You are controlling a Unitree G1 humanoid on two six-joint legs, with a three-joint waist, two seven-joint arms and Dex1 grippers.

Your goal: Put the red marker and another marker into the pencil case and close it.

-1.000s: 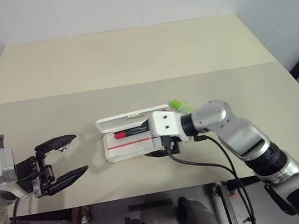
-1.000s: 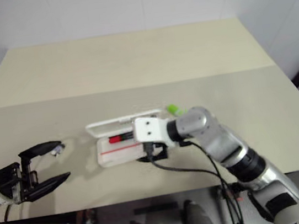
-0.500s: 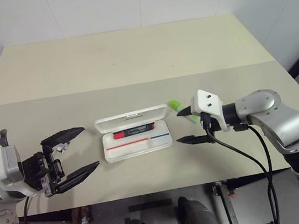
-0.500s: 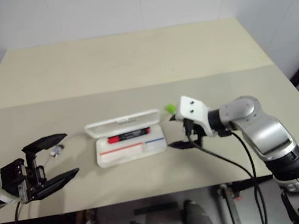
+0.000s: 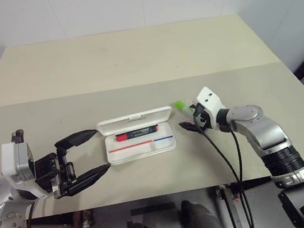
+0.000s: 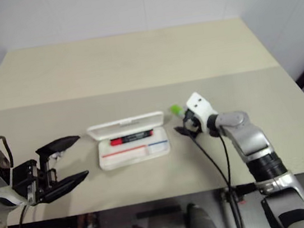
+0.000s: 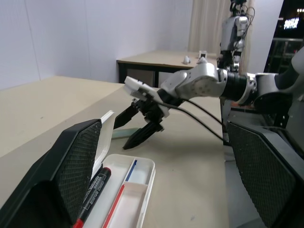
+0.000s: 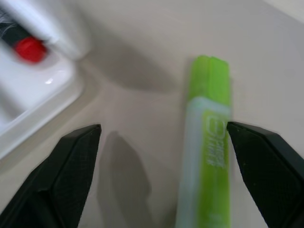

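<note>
The pencil case (image 5: 145,147) lies open on the table, its lid (image 5: 136,120) folded back on the far side. The red marker (image 5: 136,133) rests inside it along the hinge side. The lime-green marker (image 5: 178,105) lies on the table just right of the case. My right gripper (image 5: 188,117) stands open right at it. In the right wrist view the green marker (image 8: 209,156) lies between the two fingers, close to one finger (image 8: 266,161), untouched. My left gripper (image 5: 101,149) hovers open just left of the case, holding nothing.
The beige table (image 5: 133,60) stretches far behind the case. Its front edge (image 5: 168,190) runs close below the case and both grippers. A black cable (image 5: 225,154) hangs from my right wrist over that edge.
My right gripper left the open case, swung right and turned, and now straddles the green marker. My left gripper drifted right toward the case. The red marker stays in the case.
</note>
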